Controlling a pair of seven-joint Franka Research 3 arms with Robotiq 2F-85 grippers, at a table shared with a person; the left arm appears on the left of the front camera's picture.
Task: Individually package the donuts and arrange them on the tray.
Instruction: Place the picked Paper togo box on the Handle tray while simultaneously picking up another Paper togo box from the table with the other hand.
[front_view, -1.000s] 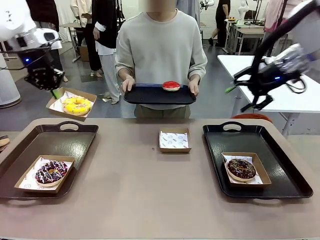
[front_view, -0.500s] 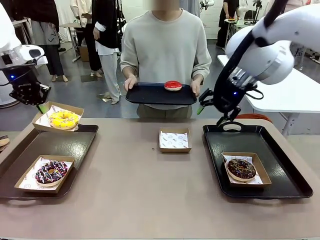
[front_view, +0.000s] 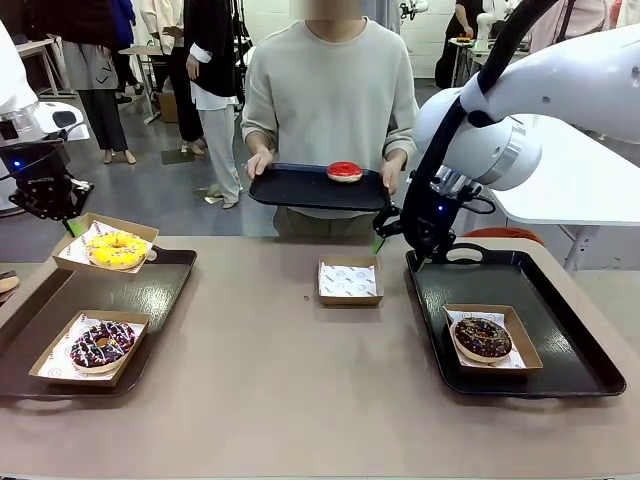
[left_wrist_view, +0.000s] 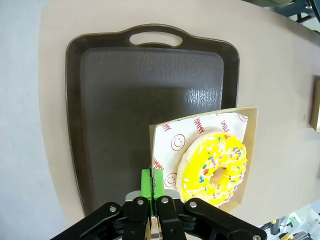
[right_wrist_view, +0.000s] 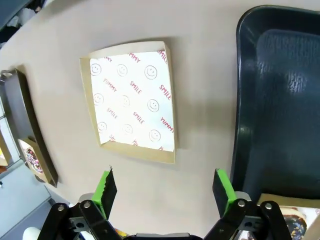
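At the far left, the held box (front_view: 140, 230), a shallow cardboard one lined with printed paper, is pinched at its rim by the left hand (front_view: 70, 226), whose green pads (left_wrist_view: 146, 181) are pressed together on the edge. The yellow donut (front_view: 115, 249) is carried inside it. This box is seen over the left tray (front_view: 130, 290), held clear of it. Nearer on the same tray, the left box (front_view: 62, 370) is set down flat with the left chocolate donut (front_view: 101, 343) in it. Toward the middle of the tabletop (front_view: 280, 390), the empty box (front_view: 350, 281) is placed, with nothing but its smiley-printed paper inside. Beyond it, a dark serving tray (front_view: 295, 190) is held by a person with both hands at the far side, and the red donut (front_view: 344, 171) is borne on it, unboxed. Just right of the empty box, the right hand (front_view: 392, 240) is held above the tabletop with its fingers spread wide and nothing between them, close to the far left corner of the right tray (front_view: 570, 350). On that tray, the right box (front_view: 520, 335) is set with the right chocolate donut (front_view: 483, 337) inside.
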